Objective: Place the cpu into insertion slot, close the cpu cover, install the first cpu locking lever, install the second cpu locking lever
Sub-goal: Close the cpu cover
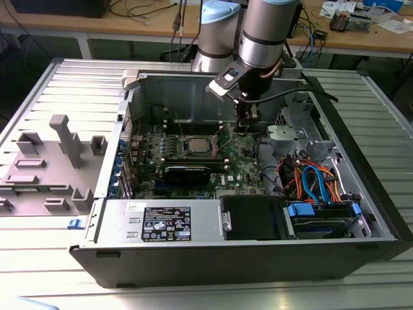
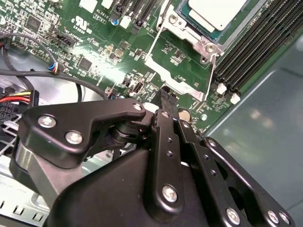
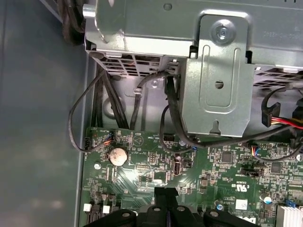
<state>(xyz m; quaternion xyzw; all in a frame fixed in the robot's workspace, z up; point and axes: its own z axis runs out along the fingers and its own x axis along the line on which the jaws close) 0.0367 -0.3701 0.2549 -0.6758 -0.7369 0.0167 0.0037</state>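
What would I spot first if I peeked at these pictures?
The big grey robot arm reaches down into the open computer case. Its black gripper hangs over the green board, near the silvery cpu.

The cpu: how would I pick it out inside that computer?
Look into the computer case, at the green board on its floor. Near the board's middle lies the cpu, a small flat square. Its pale silvery top sets it apart from the larger black card beside it.
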